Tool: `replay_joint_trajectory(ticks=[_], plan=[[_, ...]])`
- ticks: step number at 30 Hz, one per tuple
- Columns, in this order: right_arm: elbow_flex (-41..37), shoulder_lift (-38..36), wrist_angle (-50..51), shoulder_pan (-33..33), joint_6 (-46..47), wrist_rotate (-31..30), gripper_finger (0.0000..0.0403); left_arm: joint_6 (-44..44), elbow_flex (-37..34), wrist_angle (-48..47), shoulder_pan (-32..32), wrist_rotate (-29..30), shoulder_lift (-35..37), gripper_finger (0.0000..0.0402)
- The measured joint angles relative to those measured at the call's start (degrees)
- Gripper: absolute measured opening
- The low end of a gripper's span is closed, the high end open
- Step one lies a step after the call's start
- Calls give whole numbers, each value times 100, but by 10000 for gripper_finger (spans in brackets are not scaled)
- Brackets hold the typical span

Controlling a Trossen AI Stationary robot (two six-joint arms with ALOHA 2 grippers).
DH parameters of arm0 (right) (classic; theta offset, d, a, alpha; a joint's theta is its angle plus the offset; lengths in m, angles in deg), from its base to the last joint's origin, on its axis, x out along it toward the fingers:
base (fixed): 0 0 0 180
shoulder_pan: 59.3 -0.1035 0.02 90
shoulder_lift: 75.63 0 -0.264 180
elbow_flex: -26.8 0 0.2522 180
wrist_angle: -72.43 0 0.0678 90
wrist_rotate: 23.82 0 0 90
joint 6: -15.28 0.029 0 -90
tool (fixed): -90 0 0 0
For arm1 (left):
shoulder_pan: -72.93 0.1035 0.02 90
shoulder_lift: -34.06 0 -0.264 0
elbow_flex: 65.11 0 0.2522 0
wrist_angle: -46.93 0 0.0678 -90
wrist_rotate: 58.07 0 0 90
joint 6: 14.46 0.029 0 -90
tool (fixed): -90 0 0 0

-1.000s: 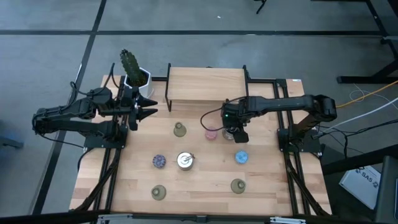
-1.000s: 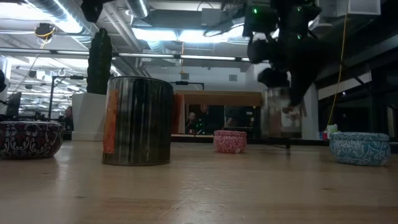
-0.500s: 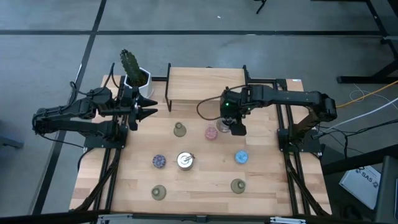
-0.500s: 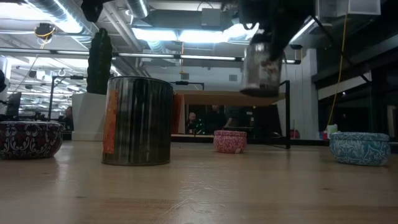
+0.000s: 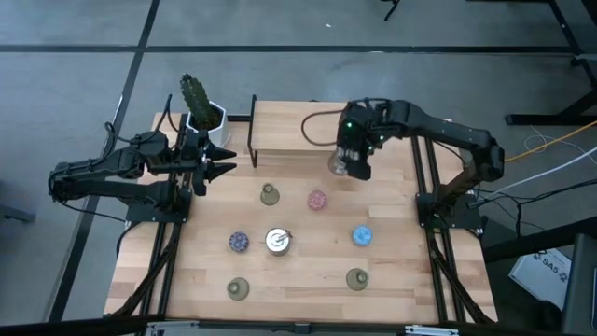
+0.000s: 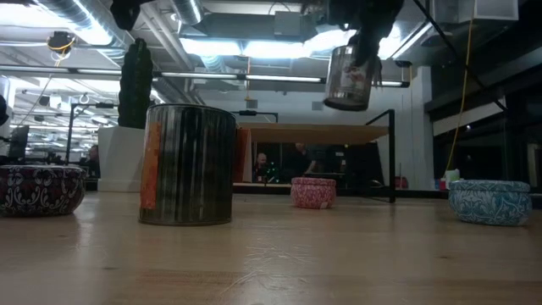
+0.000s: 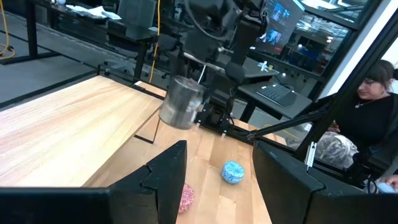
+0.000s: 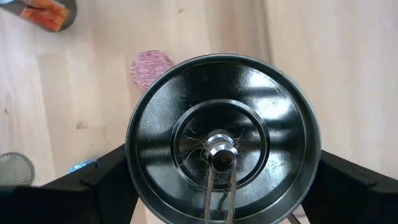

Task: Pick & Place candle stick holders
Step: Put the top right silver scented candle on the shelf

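At far left of the counter (image 5: pixel 298 280), seen from above: left gripper (image 5: pixel 219 161), jaws spread and empty, parked over the counter's edge beside a white pot with a cactus (image 5: pixel 198 105).

Item, raised wooden shelf (image 5: pixel 308 126) on dark posts, at the back of the counter, centre.

Items resting on the counter, left to right:
- dark speckled round holder (image 5: pixel 239 242), mid-left;
- olive-green flared holder (image 5: pixel 238 288), near front edge;
- olive-green flared holder (image 5: pixel 270 194), just forward of the shelf;
- silvery cup (image 5: pixel 277 241), upright, centre, long axis vertical, mouth up; it stands large in the foreground of the low view;
- pink round holder (image 5: pixel 318 199), well apart from the cup;
- olive-green flared holder (image 5: pixel 356 277), front right;
- blue round holder (image 5: pixel 362 235), right of centre.

Item in the air: second silvery cup (image 6: pixel 349 78), clamped in the jaws of the right gripper (image 5: pixel 350 163), above the shelf's front right corner. Low view shows it clear of the counter and slightly tilted, hanging below the gripper. Right wrist view looks straight into its open mouth, a central stud at the bottom, with the pink holder on the counter beyond it.

Nothing stands directly under the lifted cup besides the shelf edge; nearest neighbour is the pink holder.
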Motion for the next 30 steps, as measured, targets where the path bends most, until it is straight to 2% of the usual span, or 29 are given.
replay_joint_trajectory(ticks=[9, 17, 25, 30], plan=[[334, -1, 212, 833, -199, -293, 344, 4, 0, -2, 1, 2, -1, 180], [339, 0, 145, 1534, -335, -300, 344, -4, 0, -4, -1, 2, 0, 180], [390, 7, 145, 1794, -458, -295, 344, -7, 0, -7, -2, 4, -1, 180], [911, 135, 154, 1811, -533, -295, 344, -7, 0, -7, -1, 4, -1, 180]])
